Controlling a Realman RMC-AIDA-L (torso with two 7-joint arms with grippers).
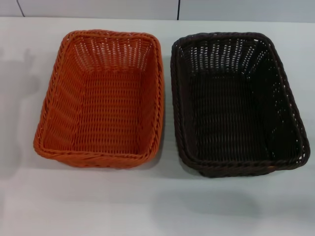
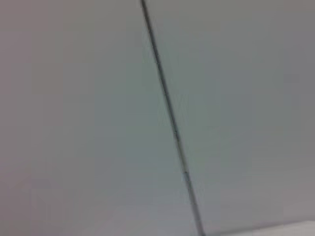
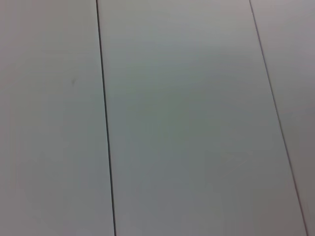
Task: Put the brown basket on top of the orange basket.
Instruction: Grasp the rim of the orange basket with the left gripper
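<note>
The orange basket (image 1: 101,98) stands on the white table at the left of the head view, empty, its opening up. The brown basket (image 1: 236,103) stands right beside it on the right, also empty and upright, with a narrow gap between their rims. Neither gripper shows in any view. Both wrist views show only pale wall panels with dark seams.
The white table (image 1: 157,206) runs under both baskets, with bare surface in front of them. A pale panelled wall (image 1: 157,7) stands behind the table's far edge. Faint shadows lie on the table at the far left and in front.
</note>
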